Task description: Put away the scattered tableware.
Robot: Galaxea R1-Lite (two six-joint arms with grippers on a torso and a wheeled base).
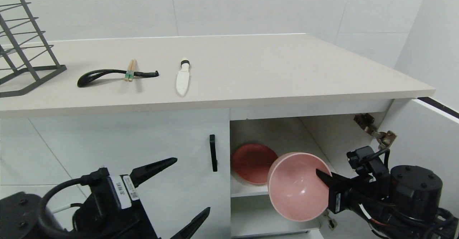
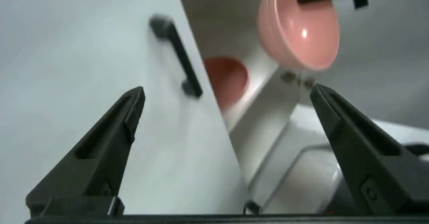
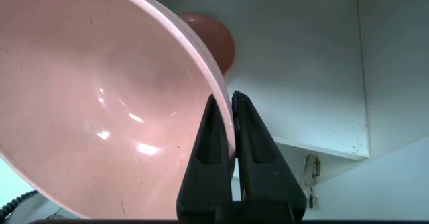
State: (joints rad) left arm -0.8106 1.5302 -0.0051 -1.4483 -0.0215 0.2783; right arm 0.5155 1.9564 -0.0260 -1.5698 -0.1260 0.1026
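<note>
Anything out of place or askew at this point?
Yes. On the counter, chopsticks lie across the handle of the black spoon, with a white knife loose beside them. The right gripper holds the pink bowl by its rim, tipped on its side, at the open cabinet.

Head camera overlooks tabletop [image 1: 269, 63] and cabinet [image 1: 322, 135]; wrist cameras sit just behind left hand [image 2: 226, 93] and right hand [image 3: 226, 100], sharing the bowl [image 2: 301, 29] ahead.

A kitchen: tiled wall [image 1: 251, 6]; pale countertop [image 1: 269, 67] over white cabinets [image 1: 125, 149] (one open).
</note>
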